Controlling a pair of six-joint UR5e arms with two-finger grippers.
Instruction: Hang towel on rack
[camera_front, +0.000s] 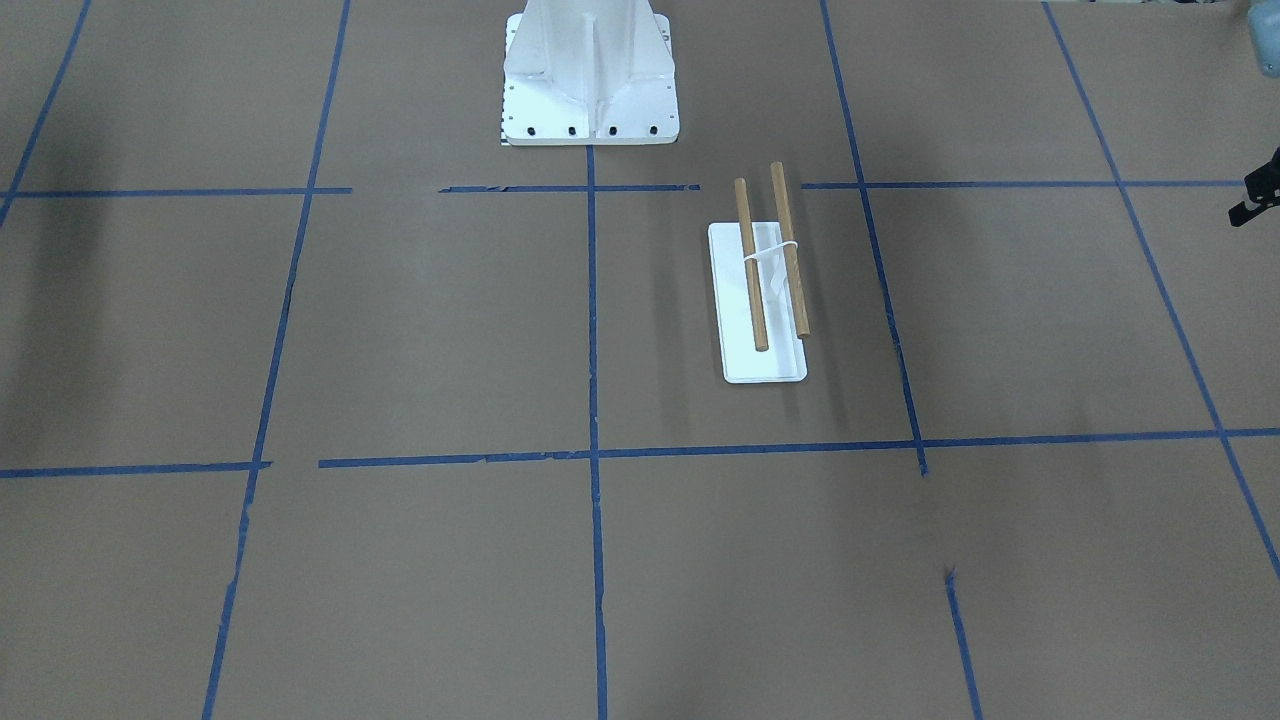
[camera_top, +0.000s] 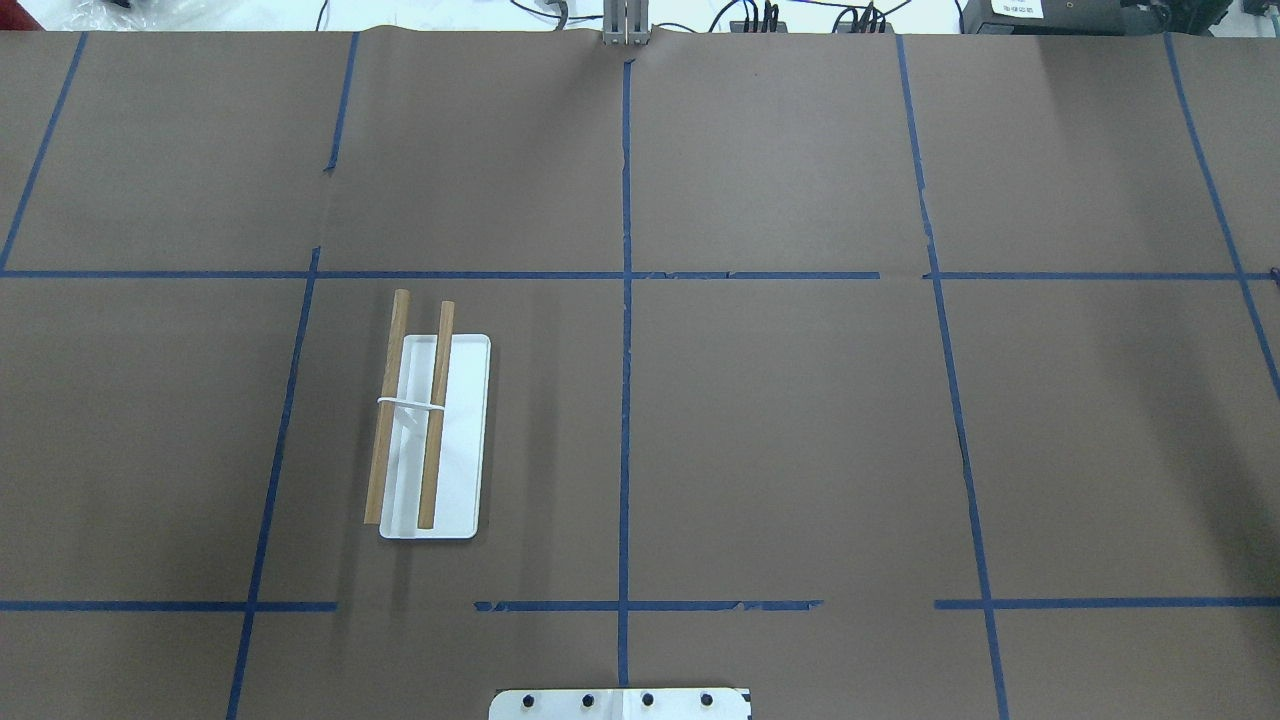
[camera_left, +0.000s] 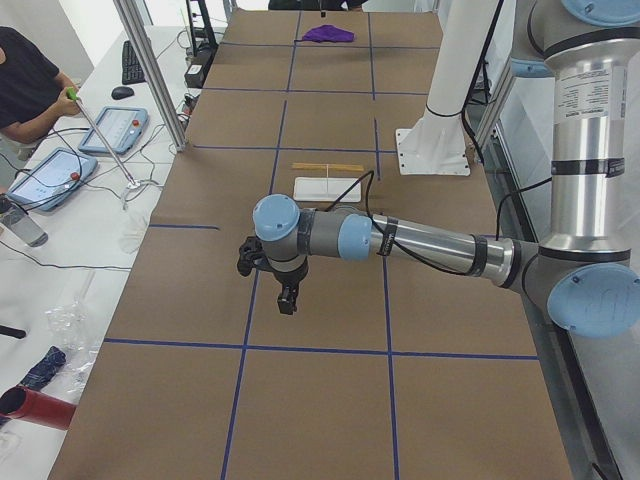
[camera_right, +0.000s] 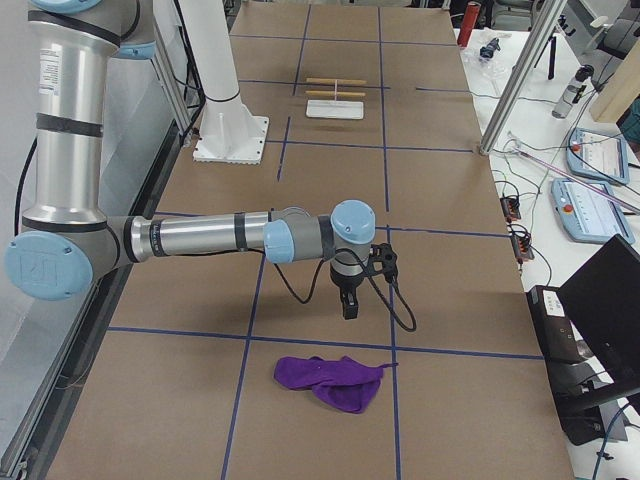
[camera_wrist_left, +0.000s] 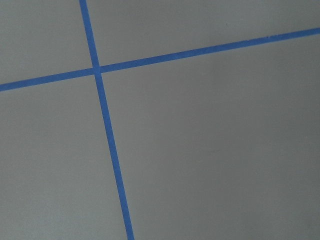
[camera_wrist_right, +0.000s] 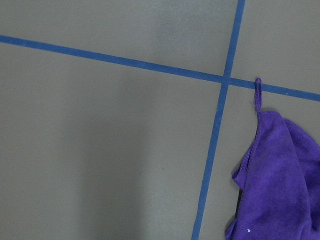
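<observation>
The rack (camera_front: 760, 290) stands on the brown table with two wooden dowels over a white base; it also shows in the overhead view (camera_top: 430, 430) and far off in the right view (camera_right: 335, 95). The purple towel (camera_right: 335, 382) lies crumpled at the table's end on my right, and its edge shows in the right wrist view (camera_wrist_right: 280, 175). My right gripper (camera_right: 348, 305) points down well above the table, a short way from the towel. My left gripper (camera_left: 288, 300) points down over bare table, far from the rack (camera_left: 328, 180). I cannot tell whether either gripper is open or shut.
The white ribbed pedestal (camera_front: 590, 80) stands at the table's robot side. Blue tape lines grid the table. A metal frame post (camera_left: 150, 70) and an operator with tablets (camera_left: 60, 170) are beside the table. A second post (camera_right: 520, 80) stands on the far side.
</observation>
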